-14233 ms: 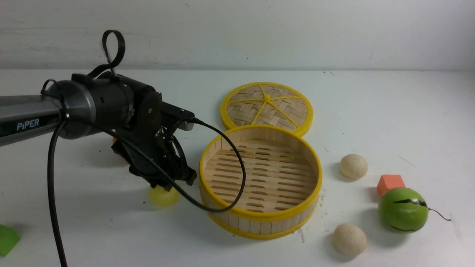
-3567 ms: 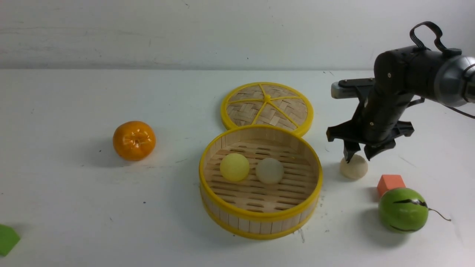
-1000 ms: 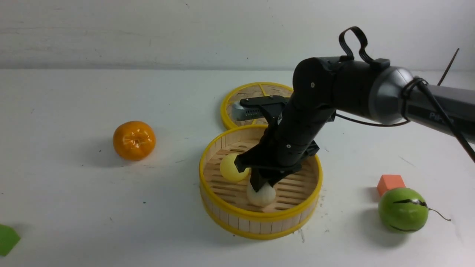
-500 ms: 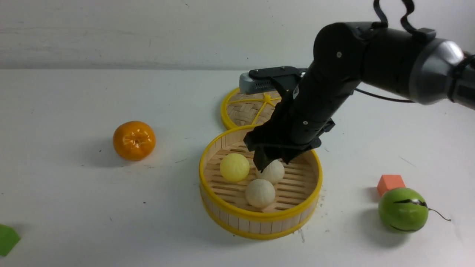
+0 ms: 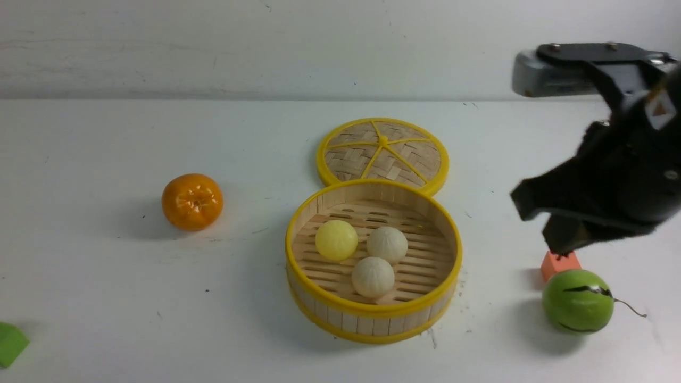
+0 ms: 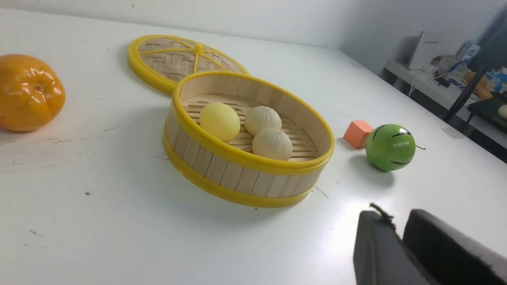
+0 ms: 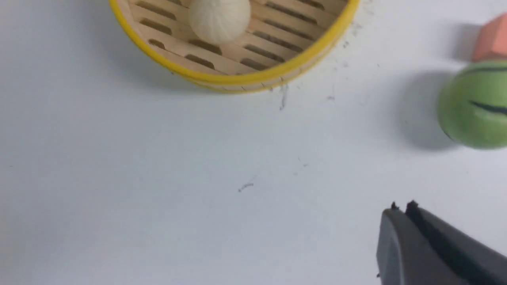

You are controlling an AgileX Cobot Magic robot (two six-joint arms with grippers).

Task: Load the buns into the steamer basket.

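Observation:
The steamer basket (image 5: 372, 310) stands mid-table with three buns inside: a pale yellow bun (image 5: 336, 240) and two cream-white pleated buns (image 5: 387, 244) (image 5: 373, 276). The left wrist view shows the same basket (image 6: 237, 174) and its buns (image 6: 220, 121) (image 6: 263, 120) (image 6: 272, 143). My right gripper (image 5: 561, 247) hangs shut and empty to the right of the basket, above the orange block. Seen from the right wrist, its tips (image 7: 402, 208) meet, and one bun (image 7: 219, 19) lies in the basket (image 7: 237, 77). My left gripper (image 6: 398, 221) is narrowly open, empty, well short of the basket.
The woven lid (image 5: 383, 151) lies flat behind the basket. An orange fruit (image 5: 192, 201) sits to the left. A green ball with a stem (image 5: 578, 300) and an orange block (image 5: 560, 264) sit at the right. A green block (image 5: 10, 343) is at the front left edge.
My right gripper let go of the third bun in the basket, rose, swung right out of the basket and shut. All three buns stayed in place.

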